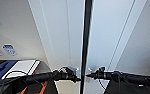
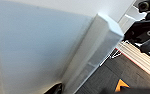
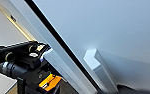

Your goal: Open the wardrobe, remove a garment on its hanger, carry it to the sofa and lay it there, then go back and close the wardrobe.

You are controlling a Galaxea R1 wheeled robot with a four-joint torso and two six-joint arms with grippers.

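The wardrobe [image 1: 63, 32] stands right in front of me, its two white doors parted by a narrow dark gap [image 1: 86, 45]. Short white bar handles sit on either side of that gap. My left gripper [image 1: 76, 79] is at the left door's handle [image 1: 77, 71], and my right gripper [image 1: 88, 74] is at the right door's handle [image 1: 89, 70]. In the left wrist view the left handle [image 2: 101, 42] looms large against the door [image 2: 36, 50]. The right wrist view shows the right handle [image 3: 98, 62] beside the gap, with my left arm [image 3: 21, 60] beyond it.
A white flat-topped object [image 1: 23, 67] and something blue [image 1: 1, 71] lie low on the left. Two small labels [image 1: 9, 49] are on the grey wall left of the wardrobe. Dark floor with an orange mark [image 2: 121, 85] lies below the doors.
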